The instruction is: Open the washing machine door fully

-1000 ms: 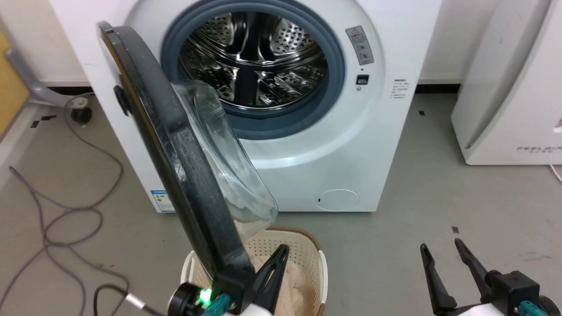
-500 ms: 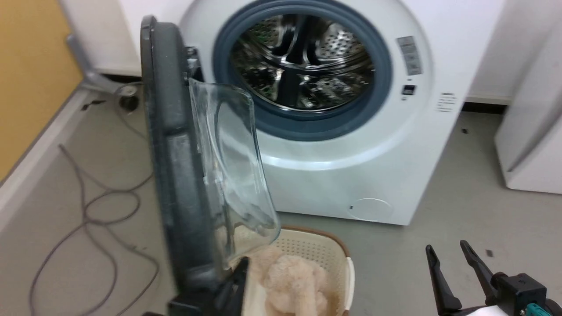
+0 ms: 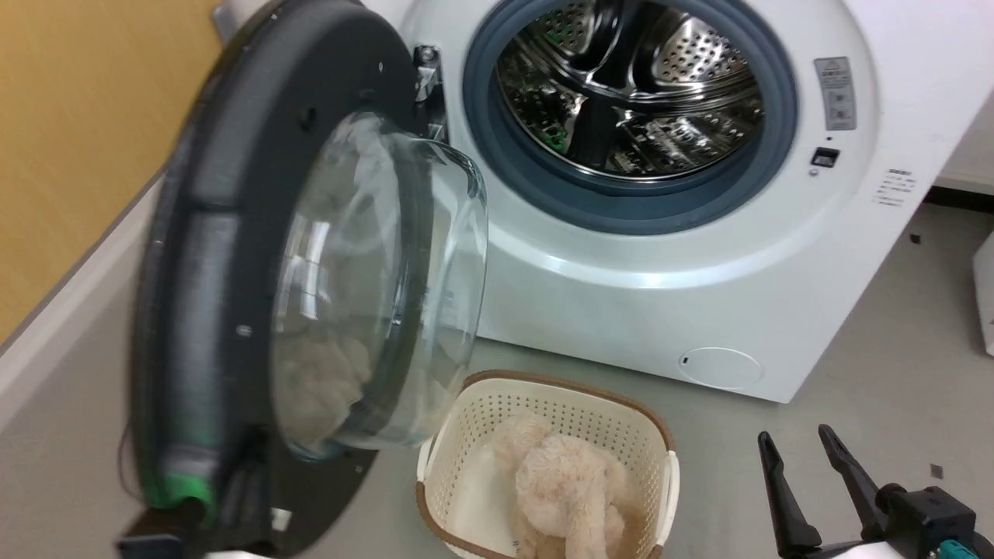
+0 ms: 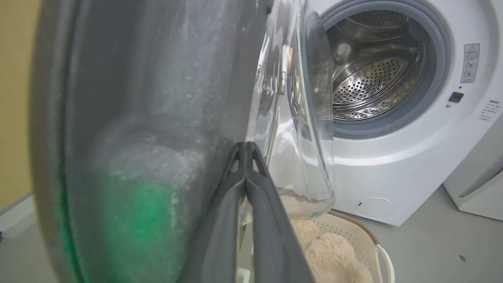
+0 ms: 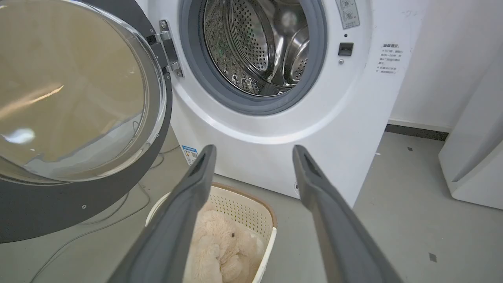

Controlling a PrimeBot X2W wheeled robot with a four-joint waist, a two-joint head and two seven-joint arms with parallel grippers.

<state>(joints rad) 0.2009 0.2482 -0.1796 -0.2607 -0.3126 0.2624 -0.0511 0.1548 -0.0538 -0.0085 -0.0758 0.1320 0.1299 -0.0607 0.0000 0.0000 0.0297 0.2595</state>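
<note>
Washing machine door [image 3: 202,256], dark grey with clear glass bowl, stands open left of the white washing machine [image 3: 621,303]; my left gripper [image 4: 245,147], fingers together, lies beside its rim, right gripper [image 3: 795,436] spread.

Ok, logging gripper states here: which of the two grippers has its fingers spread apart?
The right gripper: its two fingers stand well apart, holding nothing. The left gripper has its fingers closed together beside the washing machine door.

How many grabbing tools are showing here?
2. The left tool, shut, is by the washing machine door; the right tool hangs open, right of the basket.
</note>
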